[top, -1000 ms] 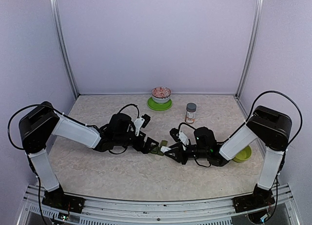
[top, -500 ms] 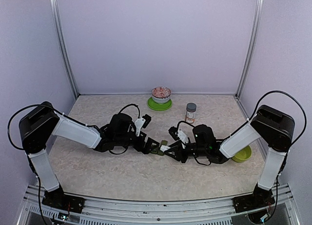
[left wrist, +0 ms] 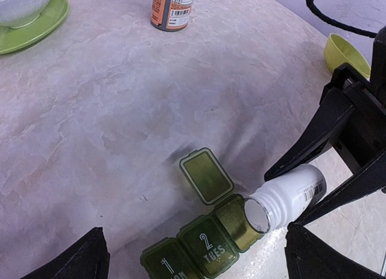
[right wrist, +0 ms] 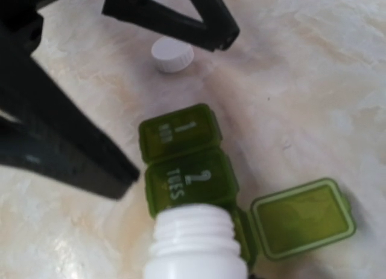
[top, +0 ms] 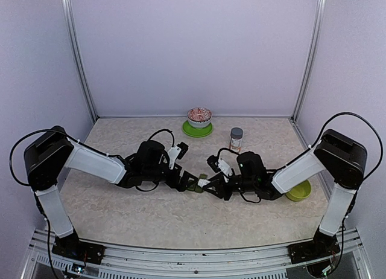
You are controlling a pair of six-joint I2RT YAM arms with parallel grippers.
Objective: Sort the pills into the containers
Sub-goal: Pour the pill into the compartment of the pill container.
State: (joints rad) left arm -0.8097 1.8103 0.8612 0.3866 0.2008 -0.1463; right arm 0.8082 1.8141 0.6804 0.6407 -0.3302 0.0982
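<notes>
The containers (left wrist: 205, 246) are a dark green strip lying between the two arms. Its compartments marked 1 and 2 are shut, and the third has its lid (left wrist: 207, 176) flipped open. My right gripper (top: 209, 185) is shut on a white uncapped bottle (left wrist: 288, 198), tipped with its mouth over the open compartment. The right wrist view shows the bottle's neck (right wrist: 194, 240) against the containers (right wrist: 184, 155). My left gripper (left wrist: 199, 264) stands open, its fingers (left wrist: 81, 261) on either side of the strip without touching it. No pills show.
A white cap (right wrist: 172, 54) lies on the table just beyond the strip. An orange-labelled bottle (top: 236, 140) stands at the back. A patterned bowl on a green plate (top: 198, 117) sits near the back wall. A lime-green bowl (top: 300, 191) lies by the right arm.
The right arm has eased a little to the left, bringing the bottle closer over the strip. The left arm has not moved.
</notes>
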